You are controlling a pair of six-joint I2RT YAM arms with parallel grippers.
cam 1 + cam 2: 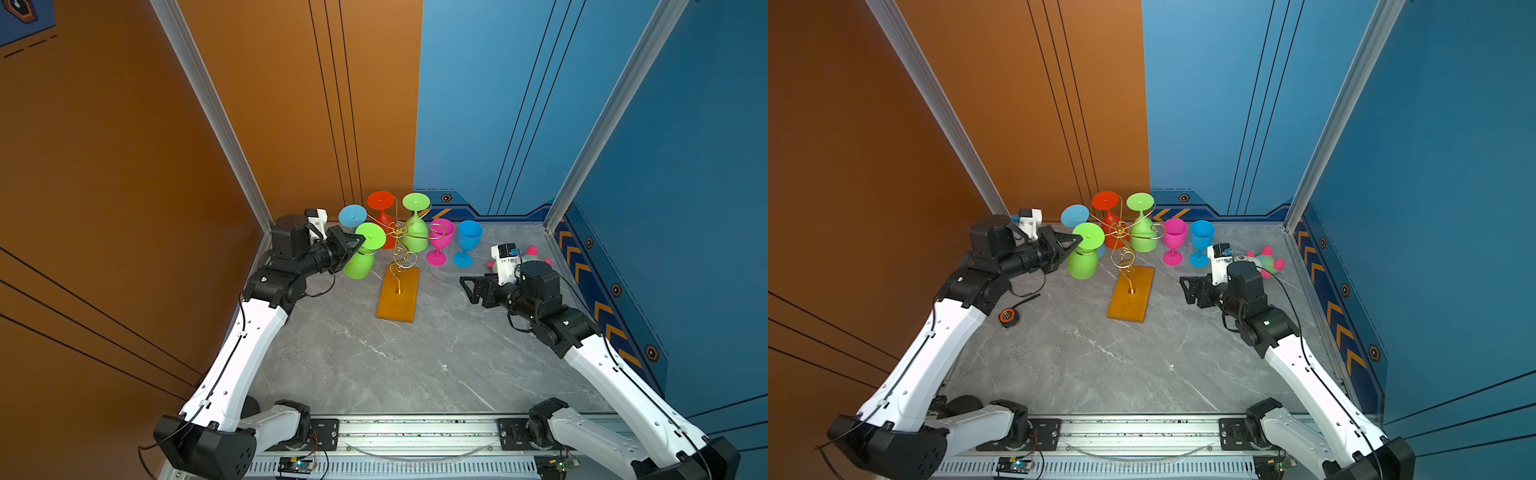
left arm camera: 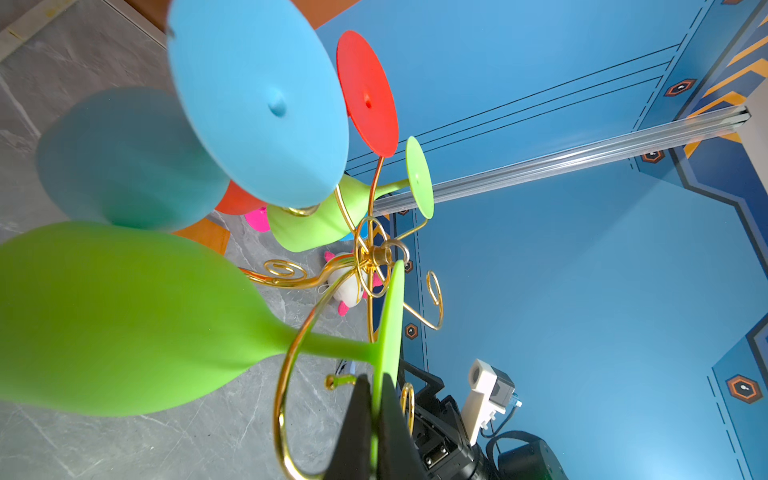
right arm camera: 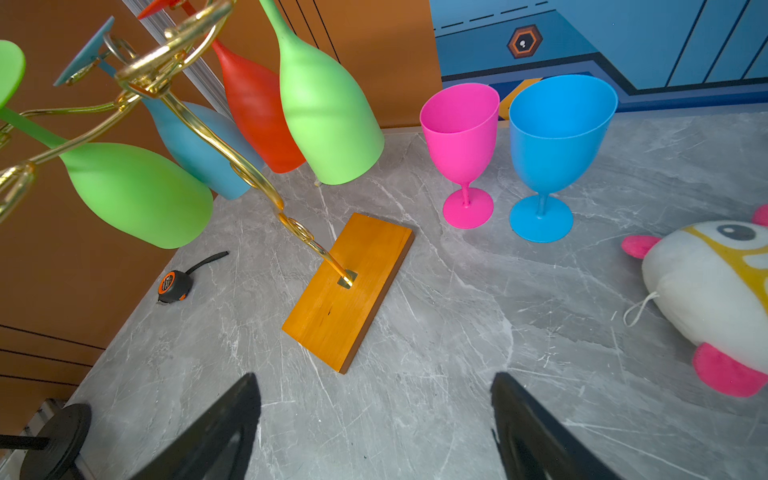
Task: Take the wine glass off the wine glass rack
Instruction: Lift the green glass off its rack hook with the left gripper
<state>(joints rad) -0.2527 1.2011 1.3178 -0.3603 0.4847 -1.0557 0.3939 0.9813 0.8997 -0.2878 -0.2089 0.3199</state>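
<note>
On the left side of the rack (image 1: 398, 249), the green glass (image 1: 359, 264) hangs upside down with its stem inside a gold curl. It is the nearest glass on the rack, and its bowl points down at the table (image 1: 374, 365).

The left gripper (image 1: 362, 240) has its jaws pressed together on the edge of this glass's flat foot. The left wrist view shows the thin green rim pinched between the two black fingers (image 2: 359, 419). The right gripper (image 1: 468, 286) hangs well above the table, to the right of the rack's wooden base (image 1: 397, 301). Its jaws are spread wide with nothing in them.

The job now, I think, is to slide the glass out of the curl. The pinch is only on a thin rim, so it must be kept tight. A small lift first would take the foot off the wire. Then a slow, straight pull out through the gap in the curl should work, with the stem kept off the wire. A hard tug could tip the whole rack. The blue glass (image 1: 352, 216) hangs just beside it on the far side, so pull away from that one.
</note>
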